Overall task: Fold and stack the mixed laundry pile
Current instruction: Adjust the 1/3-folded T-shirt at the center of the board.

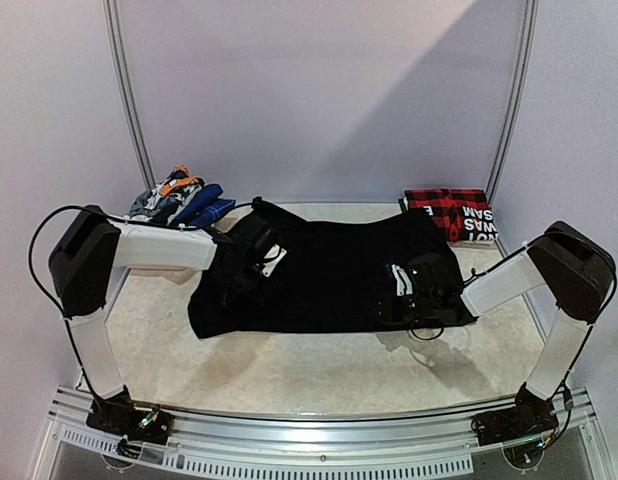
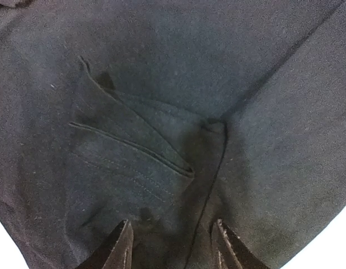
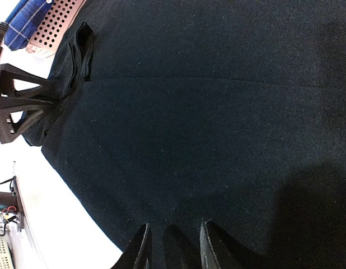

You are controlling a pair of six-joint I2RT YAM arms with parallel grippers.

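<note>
A large black T-shirt lies spread flat across the middle of the table. My left gripper (image 1: 247, 268) rests on its left part. In the left wrist view its jaws (image 2: 173, 246) stand apart over a seam beside a stitched sleeve hem, with the black cloth (image 2: 162, 84) between the tips. My right gripper (image 1: 401, 292) sits on the right part of the T-shirt. The right gripper's (image 3: 174, 246) narrow jaws stand part open over the black cloth. The rest of the mixed laundry pile (image 1: 174, 198) is heaped at the back left, a blue plaid shirt (image 3: 24, 22) among it.
A pale lattice basket (image 3: 55, 22) lies by the pile at the back left. A folded red-and-black plaid garment (image 1: 449, 212) with white lettering sits at the back right. Curved metal posts (image 1: 129, 110) rise along the back wall. Bare tabletop (image 1: 319, 370) runs in front of the T-shirt.
</note>
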